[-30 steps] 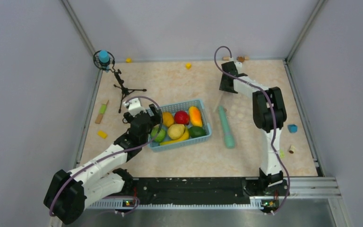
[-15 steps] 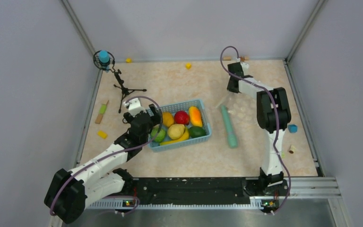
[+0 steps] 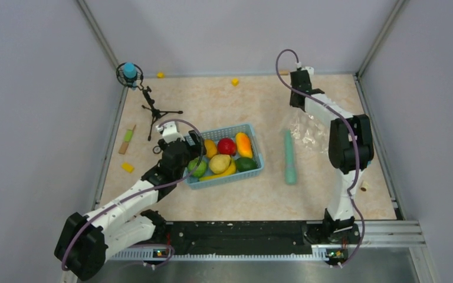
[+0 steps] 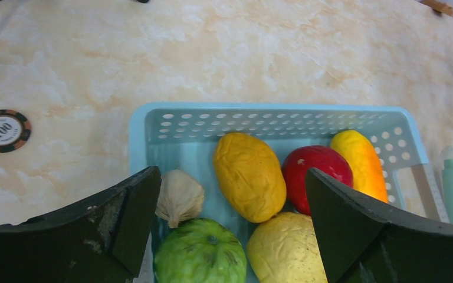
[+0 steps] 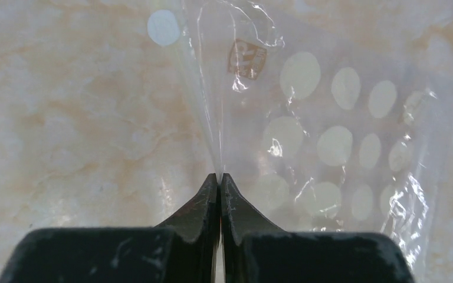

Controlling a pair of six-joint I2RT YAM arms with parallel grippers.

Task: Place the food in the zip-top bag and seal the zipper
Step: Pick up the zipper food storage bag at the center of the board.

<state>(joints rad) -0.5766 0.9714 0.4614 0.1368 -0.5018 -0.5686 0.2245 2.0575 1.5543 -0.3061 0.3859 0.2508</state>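
Pinching the bag (image 5: 330,147) by a thin fold in the right gripper (image 5: 219,177), fingertips pressed tight together; carried farther right of the basket (image 3: 230,127) and further back than a second ago. Leaving the food (image 3: 227,156) all in the basket, as before. Hovering the left gripper (image 4: 233,230), spread wide and empty, over the basket's left end, unmoved. Nudged the stick (image 3: 289,156) a little farther right of the basket too.
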